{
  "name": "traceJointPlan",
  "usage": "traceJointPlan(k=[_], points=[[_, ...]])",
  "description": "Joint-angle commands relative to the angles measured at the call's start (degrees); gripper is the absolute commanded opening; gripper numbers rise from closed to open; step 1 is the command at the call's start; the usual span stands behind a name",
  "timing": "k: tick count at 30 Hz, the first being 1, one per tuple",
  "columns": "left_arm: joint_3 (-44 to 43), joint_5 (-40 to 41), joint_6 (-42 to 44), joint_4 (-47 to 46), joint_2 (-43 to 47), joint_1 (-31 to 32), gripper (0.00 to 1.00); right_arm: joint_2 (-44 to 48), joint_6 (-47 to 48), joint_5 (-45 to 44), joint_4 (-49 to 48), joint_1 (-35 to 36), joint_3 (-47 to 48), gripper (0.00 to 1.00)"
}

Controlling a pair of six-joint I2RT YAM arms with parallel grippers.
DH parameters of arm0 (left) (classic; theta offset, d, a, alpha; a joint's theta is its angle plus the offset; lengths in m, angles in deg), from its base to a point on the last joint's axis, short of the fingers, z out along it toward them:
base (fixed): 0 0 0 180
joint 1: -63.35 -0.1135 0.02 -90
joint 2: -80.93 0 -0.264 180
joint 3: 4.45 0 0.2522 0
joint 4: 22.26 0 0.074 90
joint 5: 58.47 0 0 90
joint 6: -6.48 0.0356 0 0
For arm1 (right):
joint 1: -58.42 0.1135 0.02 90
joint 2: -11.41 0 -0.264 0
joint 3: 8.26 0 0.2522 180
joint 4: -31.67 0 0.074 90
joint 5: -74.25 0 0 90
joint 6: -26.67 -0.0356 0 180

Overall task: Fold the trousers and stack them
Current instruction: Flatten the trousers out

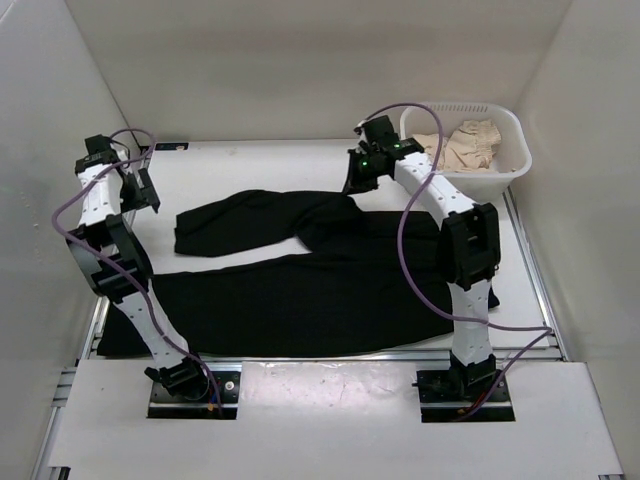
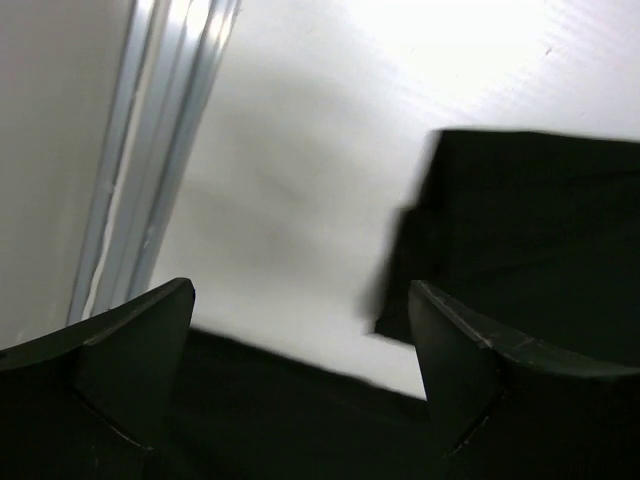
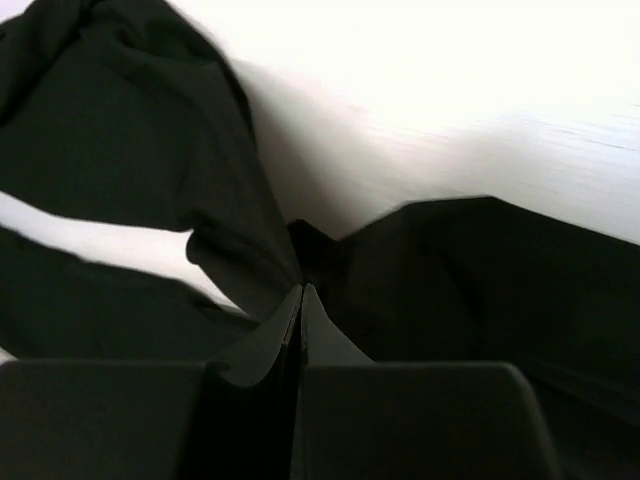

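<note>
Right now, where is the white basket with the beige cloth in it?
In the top view, the white basket sits at the far right corner of the table, just right of the right gripper, which pinches the black trousers.

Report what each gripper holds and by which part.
The right gripper pinches the trousers at a fold on their far edge. The left gripper is open, holding nothing.

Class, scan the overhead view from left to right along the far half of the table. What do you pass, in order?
left gripper → folded-back leg of the trousers → right gripper → white basket, which holds a beige cloth
</note>
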State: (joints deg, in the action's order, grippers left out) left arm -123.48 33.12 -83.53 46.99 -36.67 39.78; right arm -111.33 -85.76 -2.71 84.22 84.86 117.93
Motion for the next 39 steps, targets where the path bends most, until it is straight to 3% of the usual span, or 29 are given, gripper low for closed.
traceJointPlan(k=[1,3,4,7,10,16,22,24,25,26,27,29,34,39], points=[[5.2,4.5,0.0,-1.6,5.4,-2.1,1.0,1.3,0.2,0.2,4.7,-1.2,-1.4,0.0],[8.4,1.3,0.0,-1.6,4.8,-2.6,1.0,1.3,0.2,0.2,4.7,-2.4,-1.4,0.04],[9.0,-0.2,0.0,-1.6,3.7,-2.6,1.0,0.6,-0.6,0.2,4.7,-2.4,-1.4,0.27],[10.5,-5.1,0.0,-0.2,2.5,-1.4,1.0,-1.8,-0.6,2.0,5.8,-2.4,2.1,0.74],[11.2,-9.8,0.0,0.3,1.9,2.4,1.0,-2.5,-0.6,0.3,6.3,-2.4,2.7,0.85],[7.1,-12.6,0.0,0.3,-3.7,7.0,1.0,1.6,0.6,-2.6,7.5,-3.7,0.9,0.87],[6.6,-5.0,0.0,2.6,-10.5,10.5,0.96,7.5,1.1,-4.9,7.5,-6.5,-4.0,0.87],[6.6,-4.4,0.0,2.0,-12.5,11.0,0.82,10.0,1.1,-5.0,6.9,-7.4,-6.4,0.87],[6.6,-3.7,0.0,2.0,-13.0,11.0,0.69,10.8,1.1,-5.6,6.9,-8.2,-7.0,0.87],[6.1,-3.7,0.0,2.0,-13.0,11.0,0.52,12.1,1.1,-6.1,6.9,-9.0,-7.0,0.87],[6.0,-3.7,0.0,2.0,-13.5,11.0,0.14,12.8,0.6,-7.0,6.9,-10.1,-7.9,0.87],[7.1,-3.7,0.0,2.6,-12.0,11.0,0.14,14.9,0.6,-7.7,7.6,-11.2,-9.1,0.87],[9.8,1.4,0.0,5.9,2.3,7.5,0.14,20.0,-0.6,-13.3,10.0,-16.1,-14.3,0.89],[-2.6,5.6,0.0,11.4,10.1,3.0,0.14,21.8,-0.6,-15.1,12.0,-18.7,-21.5,0.89]])
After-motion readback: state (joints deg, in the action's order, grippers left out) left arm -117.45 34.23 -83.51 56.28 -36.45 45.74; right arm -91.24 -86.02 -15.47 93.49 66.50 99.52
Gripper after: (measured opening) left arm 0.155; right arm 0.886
